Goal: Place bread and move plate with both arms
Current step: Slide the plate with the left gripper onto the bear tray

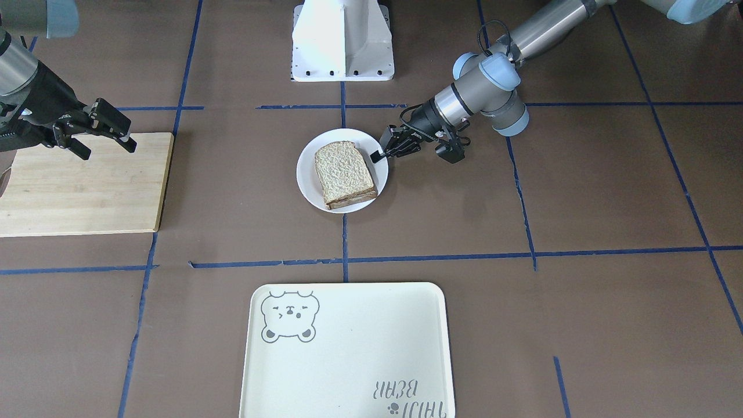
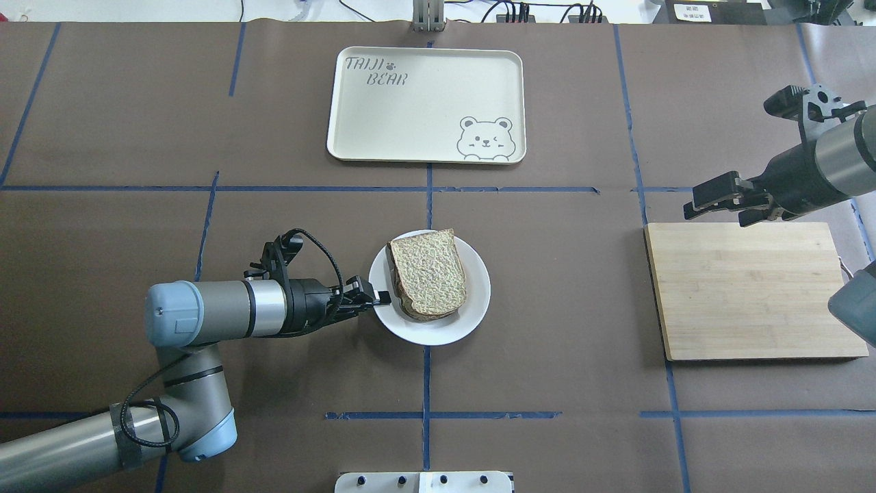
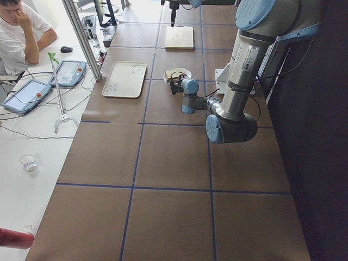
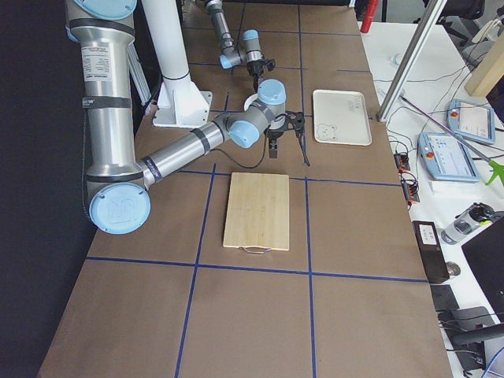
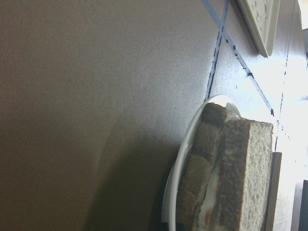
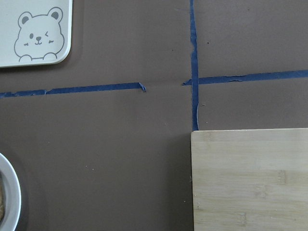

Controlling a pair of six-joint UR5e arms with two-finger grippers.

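The pale bread slice (image 1: 342, 171) (image 2: 430, 270) lies on top of a darker slice on the small white plate (image 1: 307, 174) (image 2: 472, 301) at the table's middle. The left wrist view shows the stack edge-on, the bread (image 5: 245, 178) uppermost, white and orange filling under it, and the plate's rim (image 5: 175, 178). My left gripper (image 1: 378, 154) (image 2: 383, 298) lies low and tilted at the plate's rim on the robot's left side, its fingers shut on the rim. My right gripper (image 1: 108, 150) (image 2: 715, 213) is open and empty, above the far corner of the wooden board.
A bamboo cutting board (image 1: 81, 191) (image 2: 753, 294) lies on the robot's right. A cream bear tray (image 1: 348, 360) (image 2: 424, 116) lies across the table from the robot, beyond the plate. The white base (image 1: 342, 40) stands on the robot's side of the plate. Blue tape lines cross the brown table.
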